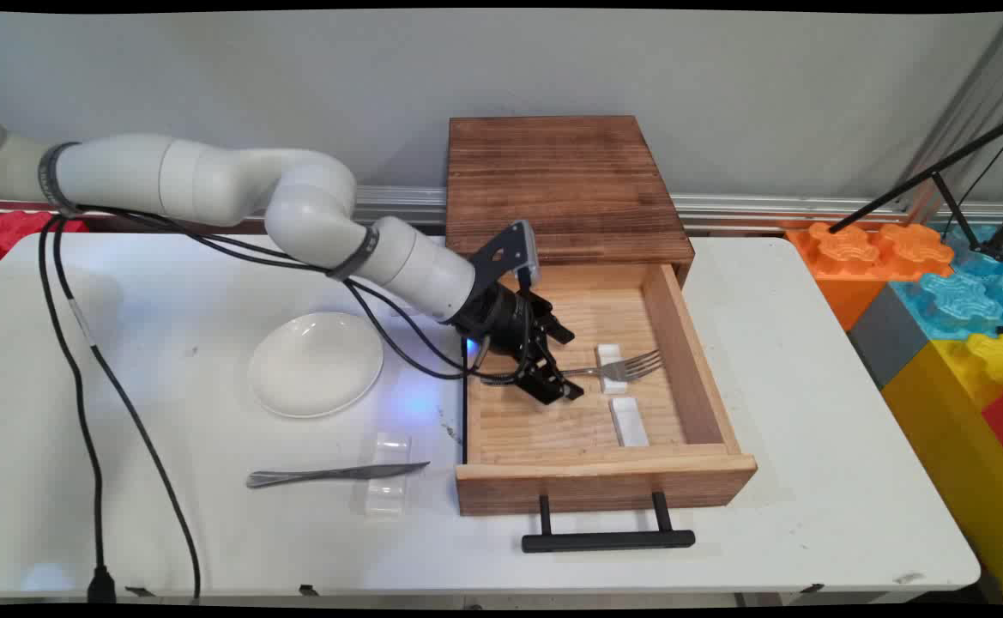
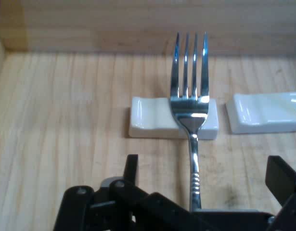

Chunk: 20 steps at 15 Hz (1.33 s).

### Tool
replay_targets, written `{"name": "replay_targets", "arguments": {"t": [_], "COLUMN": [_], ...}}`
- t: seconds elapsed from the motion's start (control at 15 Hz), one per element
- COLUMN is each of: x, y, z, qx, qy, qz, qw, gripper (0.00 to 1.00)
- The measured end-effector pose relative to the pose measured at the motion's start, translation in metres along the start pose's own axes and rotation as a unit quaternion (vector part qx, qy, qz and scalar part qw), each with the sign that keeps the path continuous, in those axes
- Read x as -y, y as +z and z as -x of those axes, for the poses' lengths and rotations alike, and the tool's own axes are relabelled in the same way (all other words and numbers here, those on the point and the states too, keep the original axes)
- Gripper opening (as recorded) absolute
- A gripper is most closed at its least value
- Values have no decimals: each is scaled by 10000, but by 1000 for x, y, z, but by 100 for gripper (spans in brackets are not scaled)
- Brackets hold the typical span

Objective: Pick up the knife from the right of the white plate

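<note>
1. Plate (image 1: 316, 364) sits bare on the white table (image 1: 810, 412), left of the gripper and well apart from the drawer.
2. Knife (image 1: 338, 473) lies flat near the table's front edge, its blade across one clear rest (image 1: 388, 472).
3. Gripper (image 1: 563, 365) reaches into the open wooden drawer (image 1: 604, 485). In the hand view the gripper (image 2: 207, 167) has its fingers (image 2: 132, 168) spread wide, with the handle running between them and no contact visible.
4. Fork (image 1: 630, 367) lies in the drawer, neck propped on a white rest (image 1: 611, 354) and tines toward the right wall. The hand view shows the fork (image 2: 191, 96) right of centre on that rest (image 2: 152, 118).
5. Second white rest (image 1: 630, 421) is unoccupied just beside it, nearer the drawer front.
6. Hidden: the handle end drops behind the black linkage, and the cabinet (image 1: 565, 184) interior is out of sight.
</note>
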Motion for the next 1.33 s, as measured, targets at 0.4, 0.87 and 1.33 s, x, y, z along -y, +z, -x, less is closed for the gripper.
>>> {"name": "replay_targets", "arguments": {"t": [0.4,0.87,1.33], "x": [-9,-25,-37], "y": [-24,-65,-105], "z": [-33,-76,-102], "qx": [-13,199,507], "qy": [-294,-490,-509], "qz": [56,139,225], "qw": [9996,9985,9972], "gripper": [100,100,100]}}
